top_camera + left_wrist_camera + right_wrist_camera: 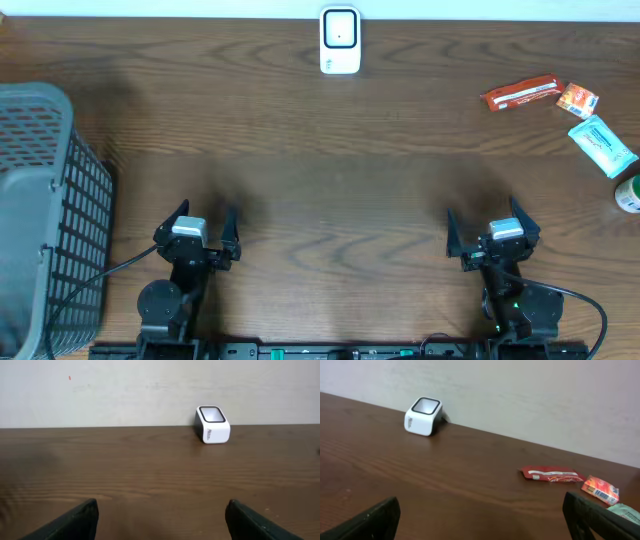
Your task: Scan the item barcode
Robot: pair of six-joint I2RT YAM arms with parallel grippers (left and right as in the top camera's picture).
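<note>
A white barcode scanner with a dark window stands at the table's far middle edge; it also shows in the left wrist view and the right wrist view. Items lie at the far right: a red packet, a small orange packet, a teal packet and a green-and-white item at the edge. My left gripper is open near the front left, holding nothing. My right gripper is open at the front right, also holding nothing.
A grey mesh basket stands at the left edge of the wooden table, beside the left arm. A pale wall runs behind the table's far edge. Black cables trail outward from both grippers' wrists.
</note>
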